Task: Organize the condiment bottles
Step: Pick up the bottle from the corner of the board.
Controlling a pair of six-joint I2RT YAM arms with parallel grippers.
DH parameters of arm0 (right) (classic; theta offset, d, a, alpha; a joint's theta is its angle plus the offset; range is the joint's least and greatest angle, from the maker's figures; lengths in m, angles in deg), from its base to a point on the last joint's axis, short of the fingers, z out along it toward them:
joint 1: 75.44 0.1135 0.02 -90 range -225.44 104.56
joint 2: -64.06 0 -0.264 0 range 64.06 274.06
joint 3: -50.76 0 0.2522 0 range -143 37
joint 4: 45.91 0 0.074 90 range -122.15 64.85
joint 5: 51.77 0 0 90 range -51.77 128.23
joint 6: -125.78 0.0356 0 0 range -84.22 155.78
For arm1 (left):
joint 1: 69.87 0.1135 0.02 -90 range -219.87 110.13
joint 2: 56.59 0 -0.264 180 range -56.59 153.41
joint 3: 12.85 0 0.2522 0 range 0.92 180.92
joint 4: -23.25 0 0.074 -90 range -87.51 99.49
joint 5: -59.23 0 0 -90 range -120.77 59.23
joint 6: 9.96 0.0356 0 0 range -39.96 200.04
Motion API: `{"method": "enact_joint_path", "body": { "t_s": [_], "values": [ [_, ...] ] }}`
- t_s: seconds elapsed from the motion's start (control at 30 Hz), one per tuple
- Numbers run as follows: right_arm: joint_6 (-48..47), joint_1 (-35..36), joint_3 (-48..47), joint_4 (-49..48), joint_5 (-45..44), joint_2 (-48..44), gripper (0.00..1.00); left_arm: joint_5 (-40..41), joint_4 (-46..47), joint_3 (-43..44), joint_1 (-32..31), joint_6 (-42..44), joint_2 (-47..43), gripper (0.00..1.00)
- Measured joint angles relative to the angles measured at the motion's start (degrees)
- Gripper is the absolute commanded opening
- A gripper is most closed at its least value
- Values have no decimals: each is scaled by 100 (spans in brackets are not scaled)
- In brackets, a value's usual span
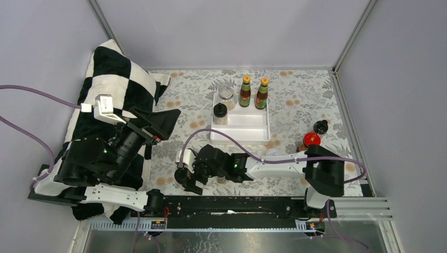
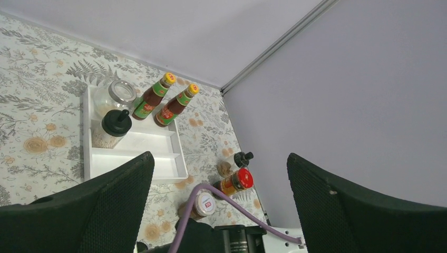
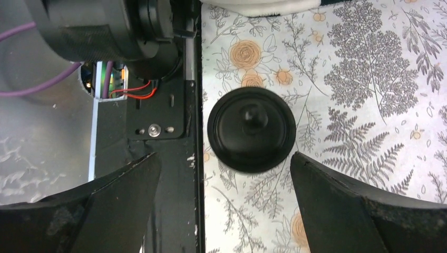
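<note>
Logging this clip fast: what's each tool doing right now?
Left tool: open, empty.
Right tool: open, above the black-lidded jar, not gripping it.

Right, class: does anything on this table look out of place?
Yes: a black-and-white checked cushion lies along the table's left side, odd among condiments. One black-lidded jar also stands alone at the near edge beside the black rail, outside the white tray.

Table cover: matt floral print, smooth. White tray: glossy smooth plastic. Two sauce bottles: shiny, with glossy labels. Black jar lid: matt plastic. Cushion: soft checked cloth. Left gripper fingers: matt black, fine-grained. Front rail: ribbed bare metal.
</note>
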Motion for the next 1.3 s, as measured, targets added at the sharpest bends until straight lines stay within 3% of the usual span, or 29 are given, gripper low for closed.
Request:
{"method": "enact_joint_path", "body": {
  "t_s": [0.47, 0.7, 1.0, 1.07, 1.3],
  "values": [
    [-59, 0, -680, -472, 20, 1038, 98, -107, 37, -144, 0, 20, -11, 99],
    [-20, 0, -693, -535, -42, 1150, 74, -114, 42, -168, 0, 17, -22, 99],
    [39, 0, -896, -538, -271, 1381, 58, -140, 81, -256, 0, 17, -127, 99],
    [48, 2, -942, -535, -321, 1419, 50, -149, 81, -258, 0, 17, -131, 99],
    [129, 9, -975, -540, -535, 1440, 49, -153, 83, -258, 0, 17, -131, 99]
  ]
}}
